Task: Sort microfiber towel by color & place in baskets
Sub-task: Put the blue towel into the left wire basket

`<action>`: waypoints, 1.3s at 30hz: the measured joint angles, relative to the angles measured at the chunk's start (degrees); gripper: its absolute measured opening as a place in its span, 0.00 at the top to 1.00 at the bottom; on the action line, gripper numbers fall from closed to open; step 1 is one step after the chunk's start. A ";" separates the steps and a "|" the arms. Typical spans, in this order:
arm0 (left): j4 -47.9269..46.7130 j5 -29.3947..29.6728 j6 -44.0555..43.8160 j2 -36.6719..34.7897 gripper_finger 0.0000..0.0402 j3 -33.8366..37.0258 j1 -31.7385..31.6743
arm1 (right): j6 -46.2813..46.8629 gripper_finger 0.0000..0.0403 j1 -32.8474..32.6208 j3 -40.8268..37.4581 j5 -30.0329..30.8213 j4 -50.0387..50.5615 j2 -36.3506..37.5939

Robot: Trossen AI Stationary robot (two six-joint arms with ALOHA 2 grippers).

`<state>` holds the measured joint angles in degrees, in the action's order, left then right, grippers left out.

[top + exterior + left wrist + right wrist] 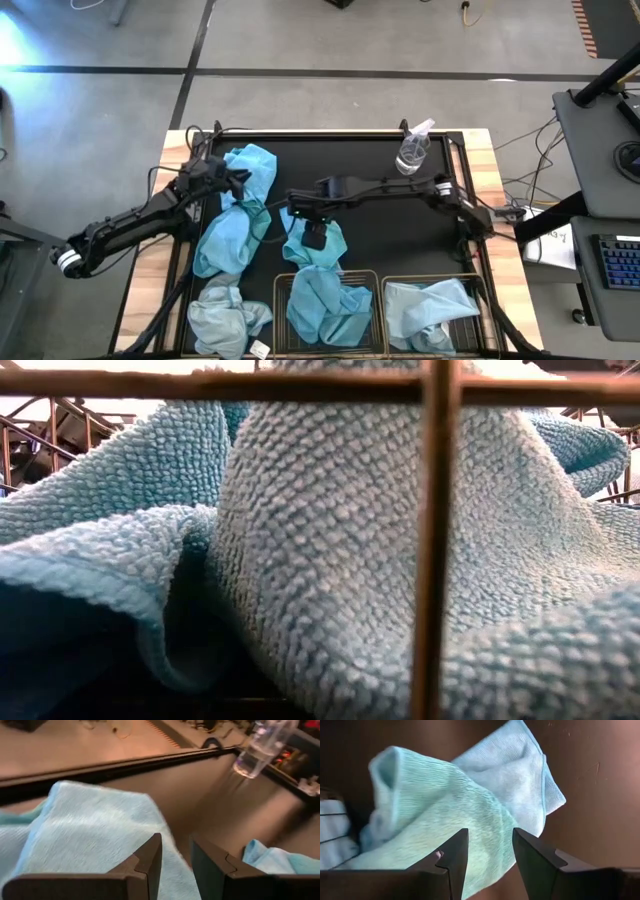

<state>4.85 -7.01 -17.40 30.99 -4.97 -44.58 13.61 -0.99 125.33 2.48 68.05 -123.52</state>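
Lying crumpled at table centre: 1 turquoise towel (318,245), right gripper (314,238) directly over it, fingers parted, nothing between. At 6 o'clock, 2 baskets (378,285), each with a towel. At 9 o'clock, left gripper (238,180), narrowly parted, over another turquoise towel (238,205).

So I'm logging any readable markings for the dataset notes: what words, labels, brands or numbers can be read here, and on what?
None can be read.
White tag by the grey-blue towel: too small to read.
Spray bottle: no legible label.
Paper beside the table: print too small to read.
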 joint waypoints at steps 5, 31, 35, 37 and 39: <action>3.87 -2.77 1.92 0.00 0.79 0.00 0.02 | -0.73 0.64 2.09 0.23 -0.17 0.16 -2.71; 6.70 -9.04 3.43 0.04 0.79 -3.91 -0.02 | 6.39 0.61 4.30 -0.94 -8.50 0.18 -6.01; 6.68 -10.50 4.44 0.04 0.79 -3.91 0.02 | 7.49 0.59 4.39 -2.50 -8.48 -0.30 -6.01; 6.67 -10.56 4.89 0.02 0.79 -3.91 0.01 | 7.88 0.57 4.39 -3.52 -8.52 -1.29 -6.01; 6.68 -10.57 4.92 0.04 0.79 -3.91 0.02 | 8.05 0.56 4.39 -4.26 -8.58 -1.35 -6.01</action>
<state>11.52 -17.58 -12.47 31.03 -8.88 -44.56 21.66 3.40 121.08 -6.11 66.70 -129.54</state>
